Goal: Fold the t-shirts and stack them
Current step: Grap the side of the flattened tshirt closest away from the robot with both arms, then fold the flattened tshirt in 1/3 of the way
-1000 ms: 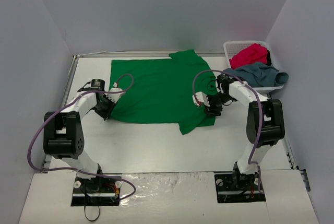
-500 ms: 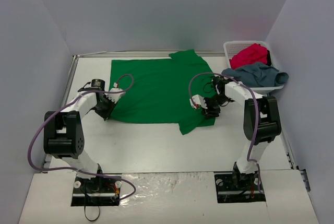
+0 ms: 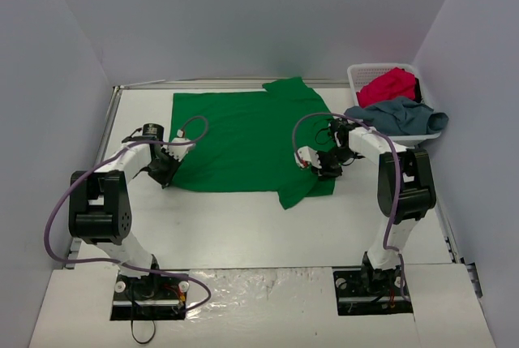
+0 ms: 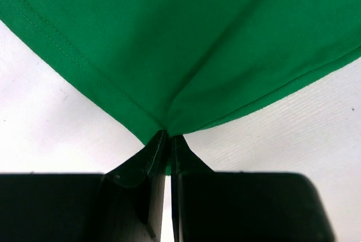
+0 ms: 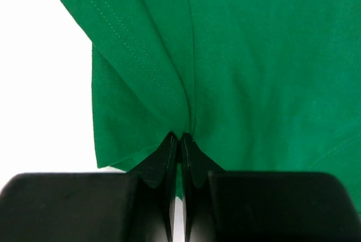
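Note:
A bright green t-shirt [image 3: 243, 137] lies spread flat on the white table, its sleeves at the back and the near right. My left gripper [image 3: 166, 171] is shut on the shirt's near-left hem corner [image 4: 167, 131], and the cloth puckers into its tips. My right gripper [image 3: 324, 165] is shut on the green cloth beside the near-right sleeve [image 5: 180, 129], pinching a fold. A crimson red t-shirt [image 3: 388, 86] and a grey-blue t-shirt [image 3: 399, 115] lie bundled in the basket at the back right.
The white lattice basket [image 3: 357, 80] stands at the back right corner, with the grey-blue shirt hanging over its near rim. Grey walls close in the table at the back and both sides. Bare table [image 3: 243, 226] lies between the shirt and the arm bases.
The right gripper came down a little onto the shirt by the near-right sleeve and shut on the cloth. The left gripper has kept its hold on the hem corner.

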You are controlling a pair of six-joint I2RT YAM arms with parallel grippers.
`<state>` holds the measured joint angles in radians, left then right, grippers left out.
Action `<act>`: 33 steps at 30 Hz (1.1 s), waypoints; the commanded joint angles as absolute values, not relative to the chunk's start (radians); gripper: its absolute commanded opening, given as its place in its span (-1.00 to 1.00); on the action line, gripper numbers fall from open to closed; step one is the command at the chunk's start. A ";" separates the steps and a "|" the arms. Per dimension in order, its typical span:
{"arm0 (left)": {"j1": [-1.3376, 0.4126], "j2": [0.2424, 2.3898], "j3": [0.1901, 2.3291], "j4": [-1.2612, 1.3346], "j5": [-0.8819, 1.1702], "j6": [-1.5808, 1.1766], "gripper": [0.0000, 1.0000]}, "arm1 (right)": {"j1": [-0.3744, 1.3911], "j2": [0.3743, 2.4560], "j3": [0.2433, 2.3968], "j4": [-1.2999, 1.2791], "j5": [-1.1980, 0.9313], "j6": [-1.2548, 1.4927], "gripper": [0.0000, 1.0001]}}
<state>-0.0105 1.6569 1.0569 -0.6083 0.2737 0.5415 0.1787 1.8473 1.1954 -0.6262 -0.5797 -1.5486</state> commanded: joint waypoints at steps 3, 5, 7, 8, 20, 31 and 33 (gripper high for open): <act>-0.008 1.646 1.081 -0.629 0.294 0.541 -0.95 | 0.189 1.841 1.232 -0.663 -0.565 -1.483 -1.00; -0.006 1.640 1.086 -0.634 0.299 0.538 -0.95 | 0.190 1.813 1.244 -0.664 -0.557 -1.433 -1.00; -0.006 1.623 1.092 -0.638 0.308 0.535 -0.95 | 0.189 1.770 1.264 -0.669 -0.546 -1.396 -1.00; -0.006 1.608 1.094 -0.640 0.313 0.534 -0.95 | 0.190 1.754 1.272 -0.670 -0.545 -1.364 -1.00; -0.006 1.533 1.227 -0.706 0.360 0.555 -0.95 | 0.167 1.672 1.532 -0.716 -0.482 -1.098 -1.00; -0.006 1.427 1.129 -0.715 0.387 0.612 -0.95 | 0.225 1.529 1.434 -0.798 -0.482 -0.996 -1.00; -0.006 1.408 1.094 -0.712 0.387 0.626 -0.95 | 0.245 1.505 1.413 -0.813 -0.468 -0.973 -1.00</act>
